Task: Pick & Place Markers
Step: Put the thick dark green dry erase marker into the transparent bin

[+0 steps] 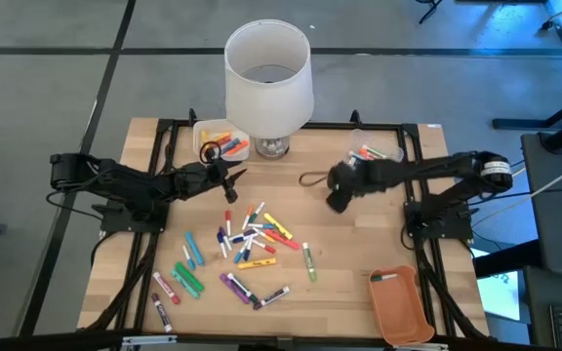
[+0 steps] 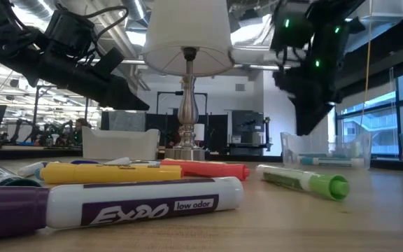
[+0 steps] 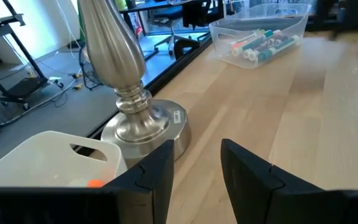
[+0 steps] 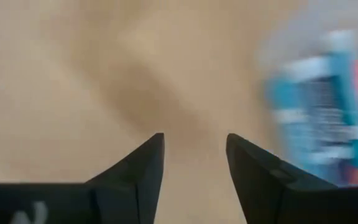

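The markers (image 1: 252,244) lie scattered on the middle of the wooden table; in the low view a white one (image 2: 138,203), a yellow one and a green one lie closest. My left gripper (image 1: 230,183) (image 3: 196,146) hovers open and empty beside the white bin (image 1: 220,141), which holds orange markers. My right gripper (image 1: 338,195) (image 4: 194,140) is open and empty above bare table, next to the clear bin (image 1: 374,154) (image 3: 260,34) with markers in it.
A lamp (image 1: 268,78) with a white shade stands on its metal base (image 3: 145,124) at the table's far edge, between the two bins. An orange tray (image 1: 398,304) sits at the near right corner. Bare wood shows between the pile and both grippers.
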